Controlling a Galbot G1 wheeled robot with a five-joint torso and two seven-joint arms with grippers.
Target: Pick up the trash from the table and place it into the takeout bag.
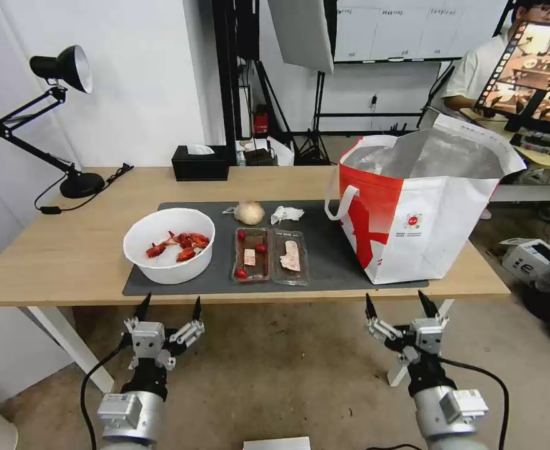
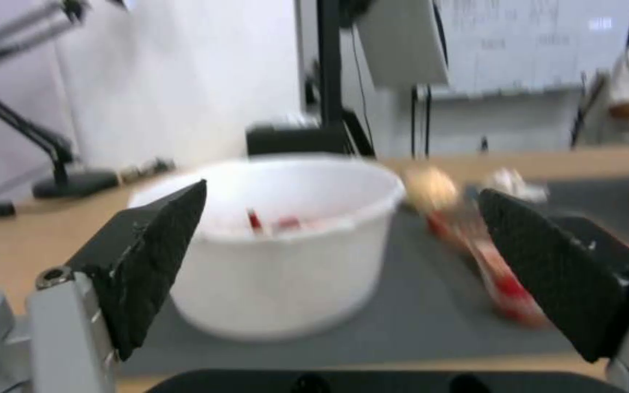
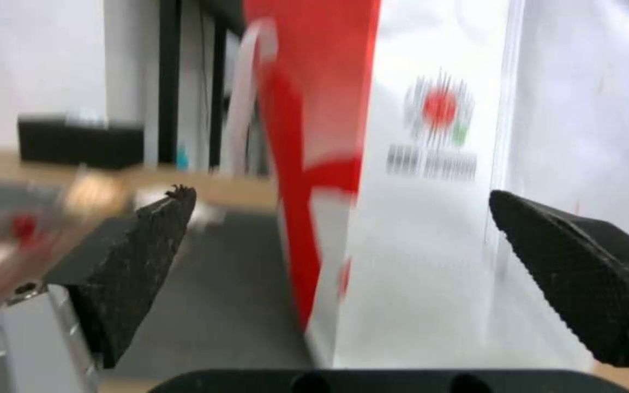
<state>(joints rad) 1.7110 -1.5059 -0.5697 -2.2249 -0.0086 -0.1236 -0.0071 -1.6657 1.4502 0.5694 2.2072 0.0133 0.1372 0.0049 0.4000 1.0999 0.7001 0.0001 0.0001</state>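
The long light-wood bench (image 1: 87, 250) on white legs carries a large dark grey rectangular mat (image 1: 331, 259). On the mat's left part stands the white round bowl (image 1: 169, 245) holding red crayfish shells (image 1: 181, 244). Just beside it, toward the middle, lies the clear plastic clamshell tray (image 1: 270, 255), opened flat, with food scraps in both halves. Behind the tray, at the mat's far edge, sit the beige wrapped ball (image 1: 249, 212) and, just right of it, the crumpled white napkin (image 1: 286, 214); whether the two touch cannot be determined. The large white-and-red takeout bag (image 1: 419, 212) with silver foil lining stands upright on the right end of the mat, mouth open, one white strap handle hanging on its left face and a small round red logo on its front. A black tissue box (image 1: 200, 162) and a black desk lamp (image 1: 56, 119) stand at the rear of the bench, off the mat.

The left gripper (image 1: 169, 309) is held short of the near bench edge, above table-top height, in front of the bowl, fingers spread wide and holding nothing. In the left wrist view the bowl (image 2: 285, 240) lies between its fingertips but beyond them.

The right gripper (image 1: 401, 307) is held short of the near edge, above table-top height, in front of the bag, likewise wide open and empty. The right wrist view faces the bag (image 3: 431, 207).
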